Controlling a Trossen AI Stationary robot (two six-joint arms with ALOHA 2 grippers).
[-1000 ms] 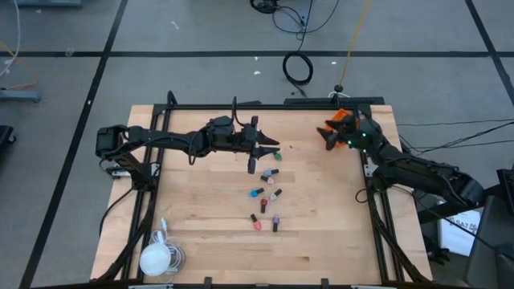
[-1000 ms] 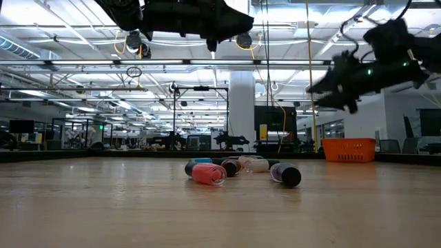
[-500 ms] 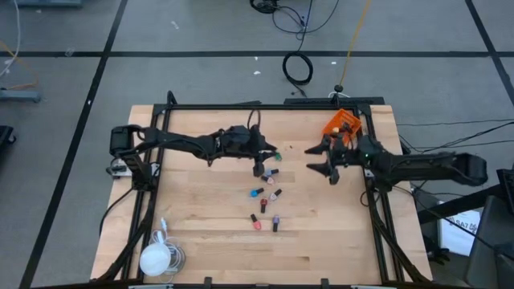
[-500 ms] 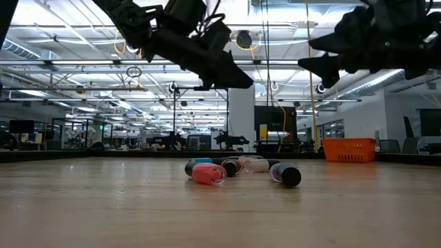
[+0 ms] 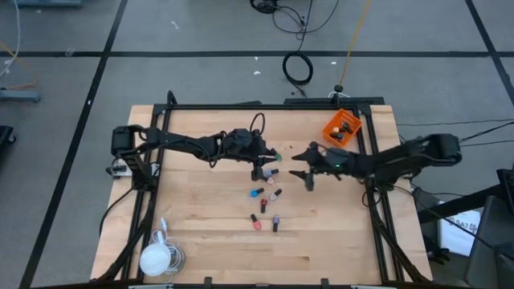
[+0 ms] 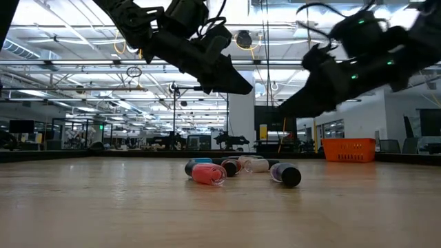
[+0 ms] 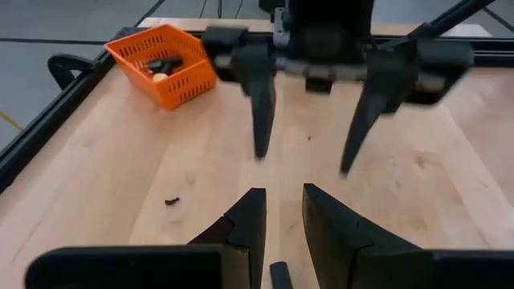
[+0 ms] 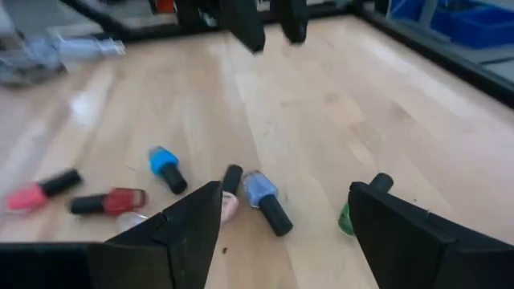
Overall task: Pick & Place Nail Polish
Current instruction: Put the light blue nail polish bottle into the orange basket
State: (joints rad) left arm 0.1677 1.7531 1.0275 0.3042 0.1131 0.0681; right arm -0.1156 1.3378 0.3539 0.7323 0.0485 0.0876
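Observation:
Several tiny nail polish bottles (image 5: 267, 195) lie on their sides in the middle of the wooden table. In the right wrist view they show as blue (image 8: 165, 167), red (image 8: 112, 201), pink (image 8: 36, 195), grey-blue (image 8: 265, 197) and green (image 8: 353, 210). My left gripper (image 5: 260, 166) hangs tilted down above the far end of the group, its fingers a narrow gap apart (image 7: 283, 197) and empty. My right gripper (image 5: 301, 166) is wide open (image 8: 285, 189) and empty, in the air just right of the bottles, facing the left gripper.
An orange bin (image 5: 341, 126) with a few bottles in it stands at the far right corner; it also shows in the left wrist view (image 7: 165, 60). A white object with a cord (image 5: 157, 257) lies at the near left corner. Black frame rails (image 5: 373, 201) run along the table's sides.
My right gripper has swung from beside the orange bin toward the table's left and a little nearer, and now faces the bottles. My left gripper has tipped its fingers downward and shifted slightly toward the bottles. The bottles have stayed where they were.

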